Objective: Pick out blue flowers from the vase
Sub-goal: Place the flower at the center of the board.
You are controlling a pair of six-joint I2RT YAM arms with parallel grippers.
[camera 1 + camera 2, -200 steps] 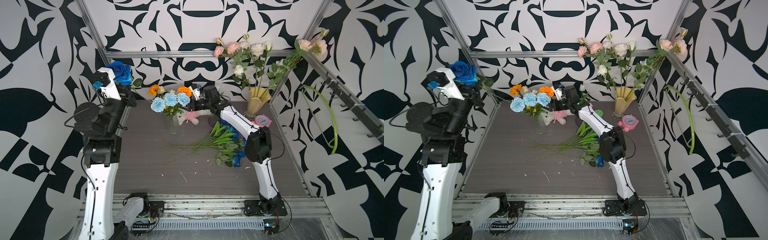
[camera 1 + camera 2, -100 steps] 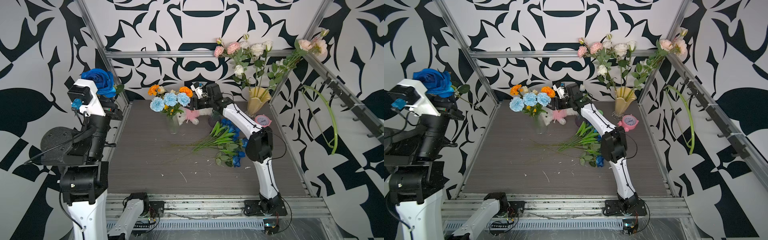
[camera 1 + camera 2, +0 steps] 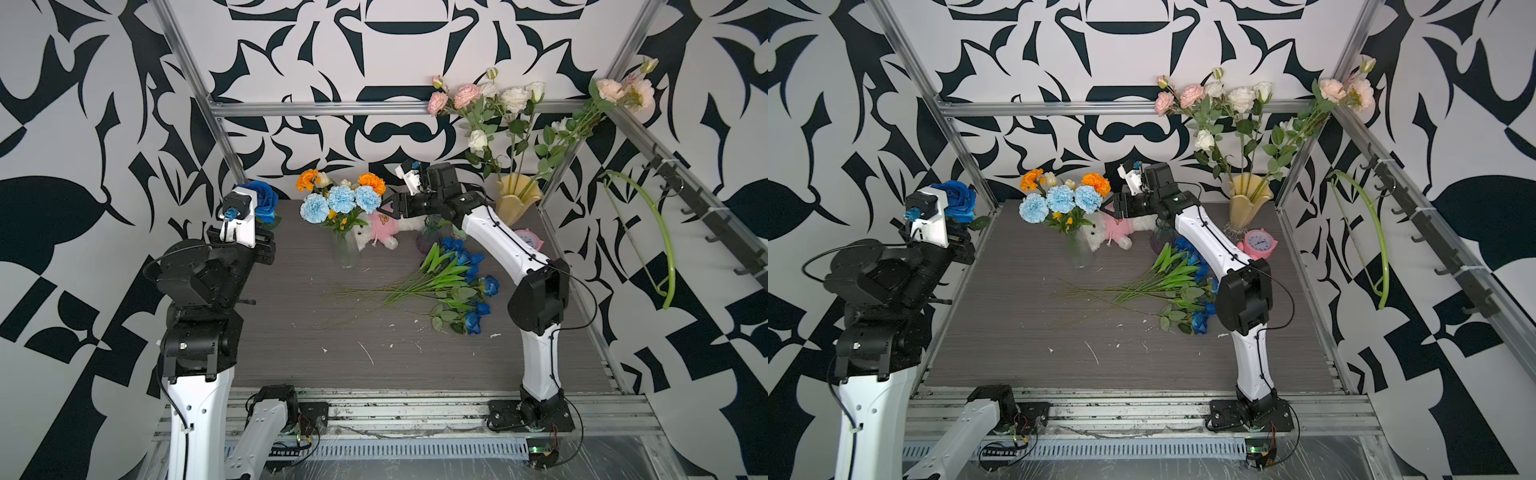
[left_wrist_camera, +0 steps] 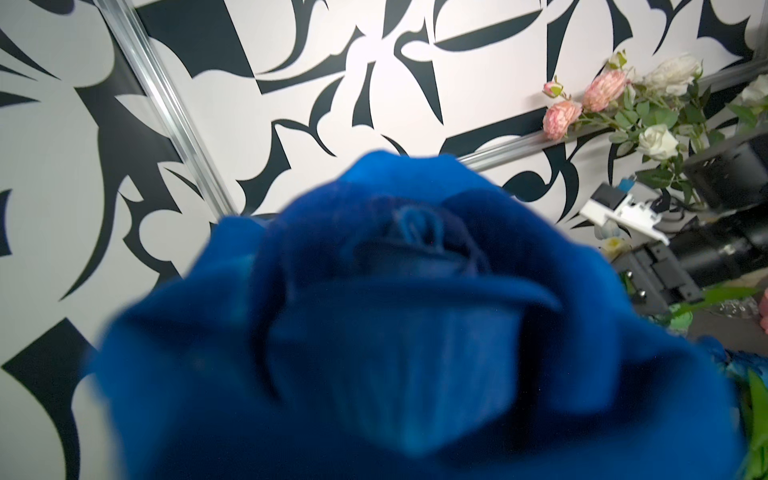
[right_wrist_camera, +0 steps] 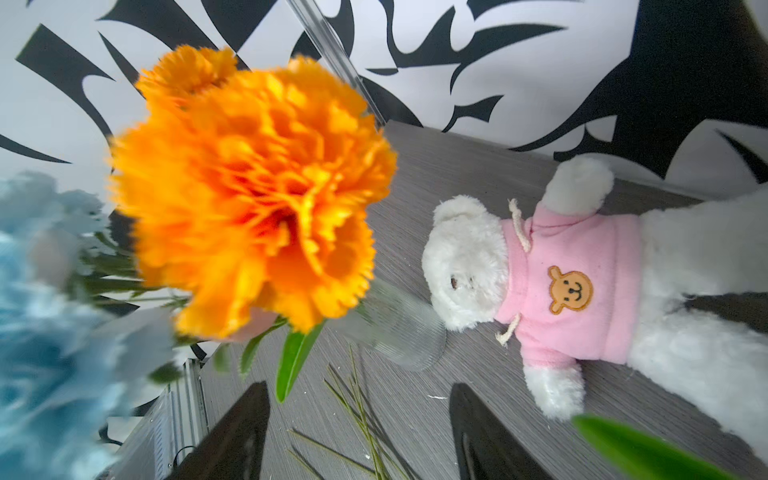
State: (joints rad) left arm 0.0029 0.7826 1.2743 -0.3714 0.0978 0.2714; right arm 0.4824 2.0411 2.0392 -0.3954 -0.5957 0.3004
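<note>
A clear glass vase (image 3: 345, 251) at the back of the table holds pale-blue carnations (image 3: 340, 198) and orange marigolds (image 3: 372, 181). My left gripper (image 3: 259, 222) is raised at the left wall, shut on a deep-blue rose (image 3: 265, 198) whose head fills the left wrist view (image 4: 395, 311); the fingers themselves are hidden. My right gripper (image 3: 388, 206) is open and empty, level with the bouquet on its right side. In the right wrist view an orange marigold (image 5: 253, 195) is just ahead of the right gripper (image 5: 359, 388). Several blue flowers (image 3: 461, 282) lie in a pile on the table.
A white teddy in a pink shirt (image 3: 384, 230) lies beside the glass vase. A small dark vase (image 3: 430, 240), a pink alarm clock (image 3: 528, 239) and a yellow vase of pink and white roses (image 3: 517, 199) stand at the back right. A green hoop (image 3: 660, 249) hangs on the right wall.
My left arm swung outward to the left with the blue rose, then came back right and lower. The right gripper has drawn a little to the right, away from the bouquet.
</note>
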